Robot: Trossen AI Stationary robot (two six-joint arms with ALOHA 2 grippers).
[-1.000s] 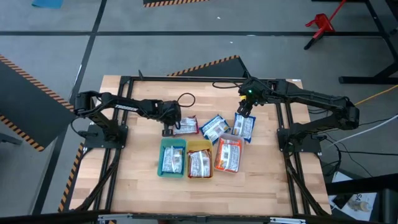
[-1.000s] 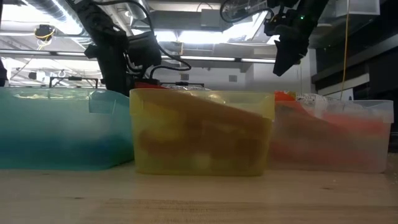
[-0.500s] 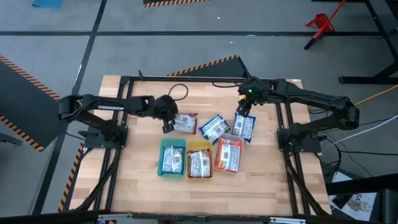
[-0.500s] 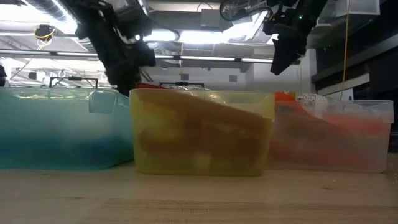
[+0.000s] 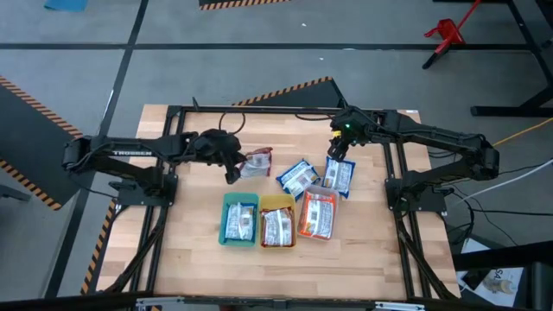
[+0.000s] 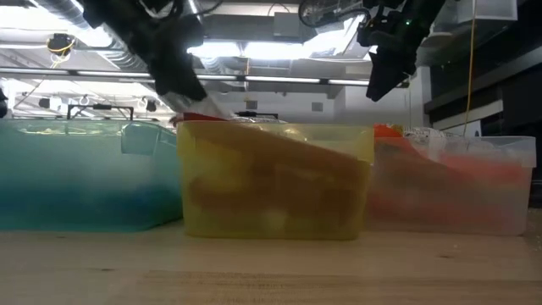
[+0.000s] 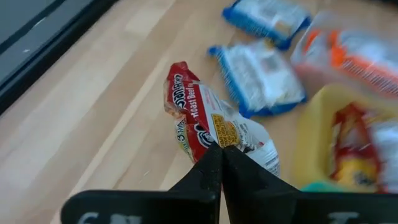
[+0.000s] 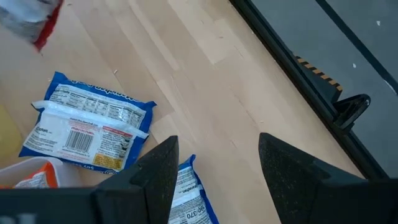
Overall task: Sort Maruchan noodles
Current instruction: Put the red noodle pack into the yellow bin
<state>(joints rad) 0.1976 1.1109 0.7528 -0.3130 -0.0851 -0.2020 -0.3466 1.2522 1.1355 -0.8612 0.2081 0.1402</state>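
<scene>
My left gripper (image 5: pixel 233 171) is shut on a red-and-white noodle packet (image 5: pixel 256 161) over the far middle of the table. Two blue-and-white packets (image 5: pixel 298 177) (image 5: pixel 339 175) lie flat on the wood beyond the trays. My right gripper (image 5: pixel 335 152) hovers open above the right-hand blue packet (image 8: pixel 194 200) without touching it. The green tray (image 5: pixel 226 235), yellow tray (image 5: pixel 277 201) and clear tray (image 5: pixel 304 231) stand side by side, each with packets inside. In the low view the left gripper (image 6: pixel 180 83) is high up, behind the trays. My left gripper pinches the red packet by one short end (image 7: pixel 210 140) between both fingers. The fingers slant down from the table's left side. The packet sticks out past the fingertips, crumpled and tilted, and looks lifted off the wood.
A black cable (image 5: pixel 226 121) loops on the far part of the table behind the left arm. Dark frame rails (image 5: pixel 259 109) run around the table. Bare wood (image 5: pixel 285 268) lies on the near side of the trays.
My left gripper has risen and drawn slightly toward the table's far edge, staying shut. The red packet has come up off the table with it and now sits tilted and crumpled.
</scene>
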